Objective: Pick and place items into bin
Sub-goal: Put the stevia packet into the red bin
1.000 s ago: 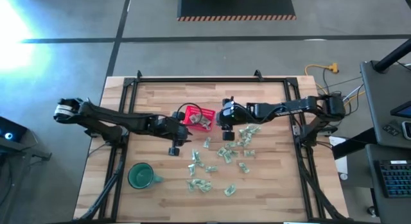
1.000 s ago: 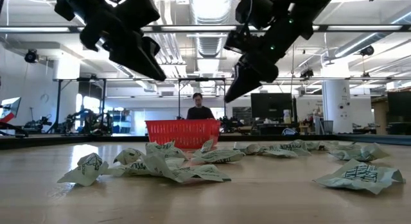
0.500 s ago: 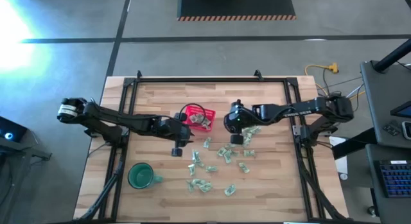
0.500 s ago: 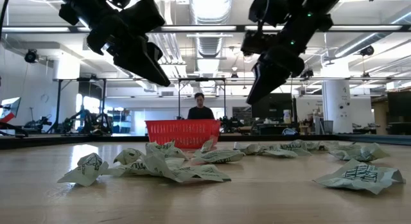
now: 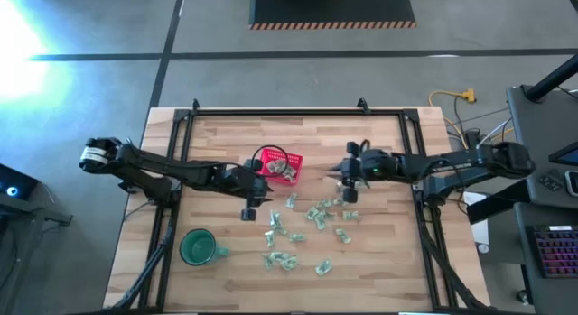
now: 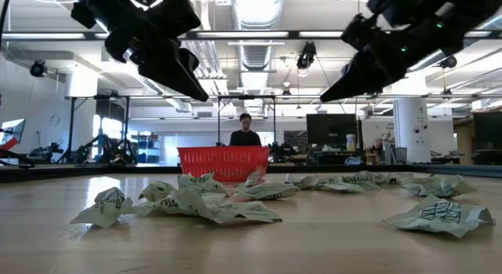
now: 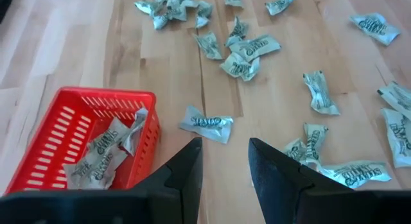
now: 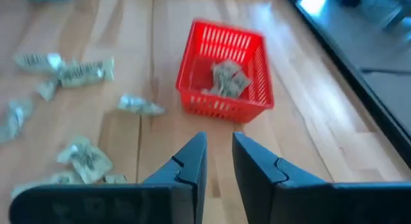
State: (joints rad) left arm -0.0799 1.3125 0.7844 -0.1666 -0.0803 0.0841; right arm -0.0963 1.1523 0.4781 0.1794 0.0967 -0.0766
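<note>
Your left gripper (image 7: 223, 161), fingers parted and empty, hangs just beside the small red mesh plastic basket (image 7: 77, 105), and the nearest crinkled green-and-white wrapped piece (image 7: 206, 123) lies just ahead, seemingly crosswise, nearer than to your right gripper (image 8: 218, 161).

Two slim, dark, matte-black jointed arms are being shown from above. A pale silver-white cylindrical band is being carried at the base joint of the left arm (image 5: 93, 154). A small green light is being displayed on the wrist housing of the right arm (image 5: 424, 164). The left tool (image 7: 221, 165) and the right tool (image 8: 219, 158) are each being formed by two dark, smooth, tapering plastic fingers with rounded, flattened tips.
</note>
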